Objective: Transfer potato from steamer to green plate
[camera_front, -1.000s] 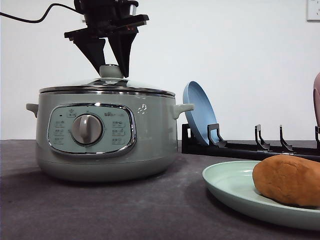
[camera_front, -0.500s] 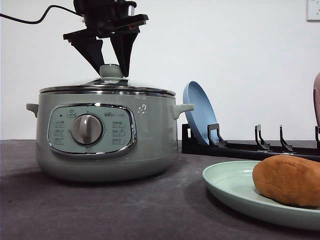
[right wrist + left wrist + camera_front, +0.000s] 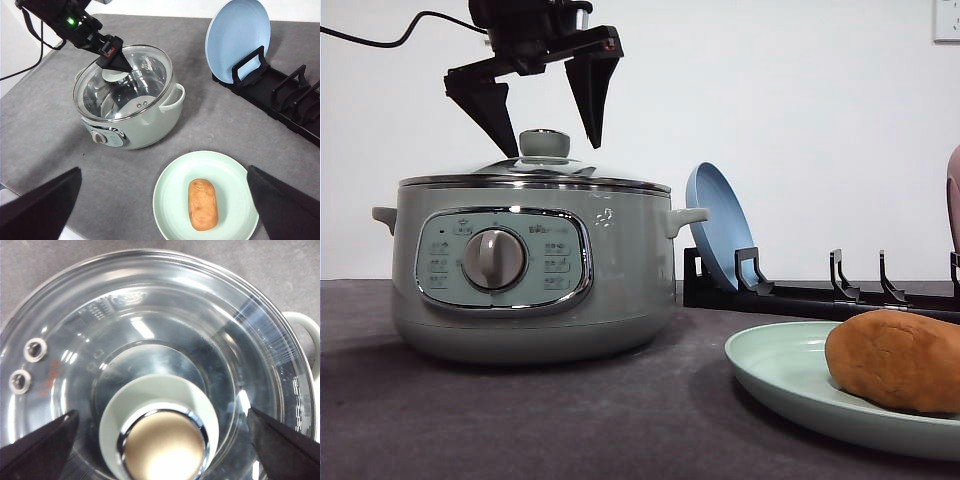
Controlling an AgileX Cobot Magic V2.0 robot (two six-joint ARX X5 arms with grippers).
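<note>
Grey tabletop point(image 3: 45, 125) carries the sage-green lidded steamer point(image 3: 530, 270) and pale mint green plate point(image 3: 207, 195), the orange-brown oval potato point(image 3: 202, 204) lying on it. Left gripper point(image 3: 542, 120) hangs spread wide, empty, just above the lid's green knob point(image 3: 159, 432); right gripper point(image 3: 160, 210), apparently parted, holds nothing.

Front view sits low at table level; both wrist views look down on the steamer point(image 3: 530, 270)

Potato point(image 3: 897, 360) on green plate point(image 3: 775, 372), right of steamer point(image 3: 530, 268).
</note>
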